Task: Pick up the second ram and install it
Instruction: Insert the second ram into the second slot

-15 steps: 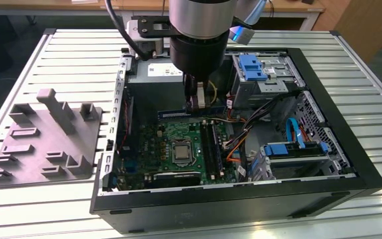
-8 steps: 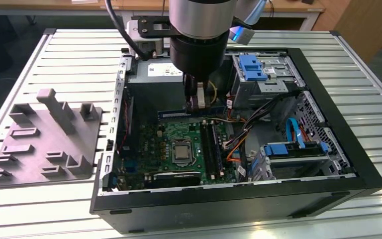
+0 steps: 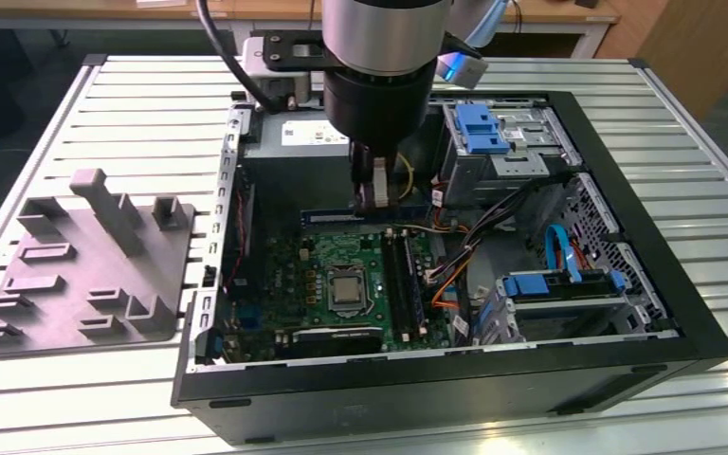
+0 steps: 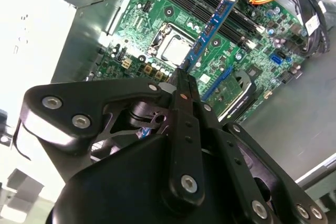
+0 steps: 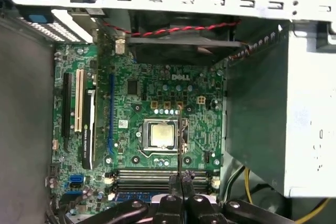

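Observation:
My gripper hangs inside the open computer case, shut on the second ram, a long narrow bluish card. In the second wrist view the ram runs out from the closed gripper over the green motherboard. In the first wrist view the ram appears edge-on as a thin dark line reaching from the gripper past the CPU socket. It is held above the board, crosswise to the black slot rails, which lie beside the socket.
The case stands open on a slatted table. Around the board are the power supply, a drive cage with blue latches, loose cables and an expansion card. A grey holder plate lies at the exterior view's left.

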You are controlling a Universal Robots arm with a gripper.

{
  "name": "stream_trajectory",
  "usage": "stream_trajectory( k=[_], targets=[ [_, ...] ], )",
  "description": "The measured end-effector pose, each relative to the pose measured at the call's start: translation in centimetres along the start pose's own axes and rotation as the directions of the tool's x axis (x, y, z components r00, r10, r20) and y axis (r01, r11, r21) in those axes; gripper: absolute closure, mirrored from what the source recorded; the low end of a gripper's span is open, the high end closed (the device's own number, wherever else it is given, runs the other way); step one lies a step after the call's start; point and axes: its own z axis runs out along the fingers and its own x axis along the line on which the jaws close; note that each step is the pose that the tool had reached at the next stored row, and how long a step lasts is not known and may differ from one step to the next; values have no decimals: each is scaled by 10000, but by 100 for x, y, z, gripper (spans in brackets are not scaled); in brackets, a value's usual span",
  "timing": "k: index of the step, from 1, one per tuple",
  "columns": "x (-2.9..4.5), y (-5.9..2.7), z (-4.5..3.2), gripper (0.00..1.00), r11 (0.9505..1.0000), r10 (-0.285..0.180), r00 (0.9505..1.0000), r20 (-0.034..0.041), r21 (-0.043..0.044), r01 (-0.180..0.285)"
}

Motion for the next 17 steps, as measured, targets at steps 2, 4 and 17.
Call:
stream_trajectory(
  k=[2, 4, 17],
  targets=[
    [0, 0, 3, 89, 9996, 296, 9996, 3, 15, -296],
    [0, 0, 6, 89, 9982, 605, 9982, 6, 31, -605],
    [2, -1, 41, 89, 9510, 3089, 9511, 47, 156, -3089]
  ],
)
